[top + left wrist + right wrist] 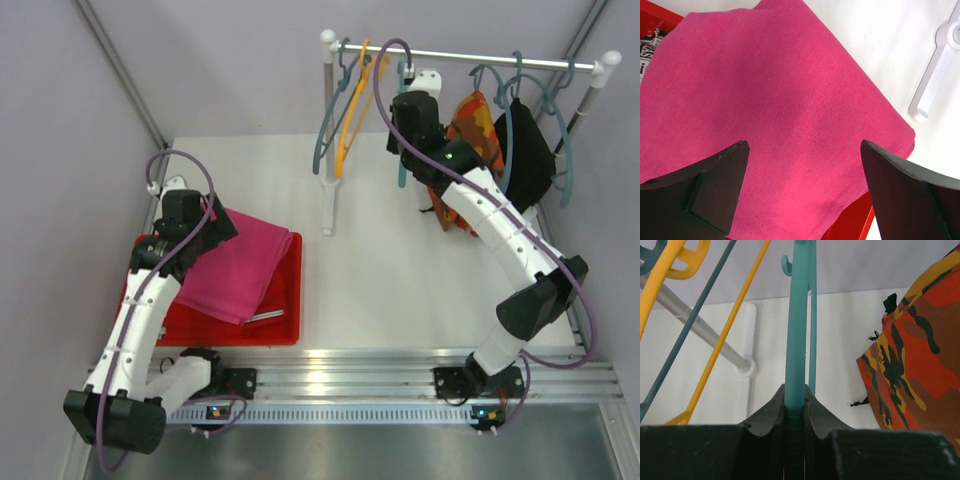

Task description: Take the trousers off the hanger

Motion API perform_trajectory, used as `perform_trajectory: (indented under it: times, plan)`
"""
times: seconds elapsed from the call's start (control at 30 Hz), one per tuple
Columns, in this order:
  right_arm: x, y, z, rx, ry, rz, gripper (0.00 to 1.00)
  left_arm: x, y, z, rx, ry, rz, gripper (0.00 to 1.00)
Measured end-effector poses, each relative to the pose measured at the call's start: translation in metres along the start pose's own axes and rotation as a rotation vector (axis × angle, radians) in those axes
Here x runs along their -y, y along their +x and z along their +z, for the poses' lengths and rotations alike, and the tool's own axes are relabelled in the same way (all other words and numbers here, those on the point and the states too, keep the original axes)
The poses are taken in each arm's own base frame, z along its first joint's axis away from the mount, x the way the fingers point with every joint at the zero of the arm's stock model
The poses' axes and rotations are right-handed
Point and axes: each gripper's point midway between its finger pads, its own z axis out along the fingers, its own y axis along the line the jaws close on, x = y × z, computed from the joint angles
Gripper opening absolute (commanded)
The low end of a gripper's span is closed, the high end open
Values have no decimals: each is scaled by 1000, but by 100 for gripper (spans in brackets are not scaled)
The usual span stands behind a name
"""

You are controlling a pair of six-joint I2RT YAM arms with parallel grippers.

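Two soft, light garments, orange camouflage trousers (pixel 478 122) and plain black trousers (pixel 530 150), hang under the silver metal rail (pixel 470 57), likely best pinched at a fold; the right tool (pixel 795 400) clamps a teal plastic hanger (pixel 796 330) there, the left tool (pixel 804 150) gapes.

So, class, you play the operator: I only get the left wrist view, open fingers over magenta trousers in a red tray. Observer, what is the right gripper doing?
Observer: The right gripper is shut on a teal hanger up at the rail.
Operator: Which trousers hang there?
Observer: Two pairs: the orange camouflage trousers and, to their right, the black trousers.
Operator: Any bare hangers?
Observer: Yes, a yellow hanger and a grey-blue hanger hang bare at the rail's left end.
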Motion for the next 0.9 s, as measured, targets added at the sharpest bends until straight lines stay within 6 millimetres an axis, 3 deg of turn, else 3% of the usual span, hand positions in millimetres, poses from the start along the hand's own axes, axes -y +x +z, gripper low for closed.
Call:
perform_trajectory:
  times: [0.13,0.23,0.27,0.37,0.47,0.63,0.9]
  plan:
    - [-1,1,0,-2,-5,2,12,-3,-4,-5,8,-12,3,98]
    - [-3,3,0,-12,-19,7,33,-7,-12,-10,19,-23,-1,98]
    - [-5,5,-1,-23,-29,6,48,-8,-16,-11,24,-28,-7,98]
    - [-7,13,-4,-63,-48,-2,72,-15,-26,-13,44,-49,-33,98]
    - [-8,18,-11,-94,-74,-7,85,-26,-29,-12,43,-89,-68,98]
    - [2,18,-40,-133,-103,-14,96,-53,-30,-7,24,-178,-177,98]
    - [35,-25,-120,-23,-174,51,99,-94,-36,-10,37,-284,-365,98]
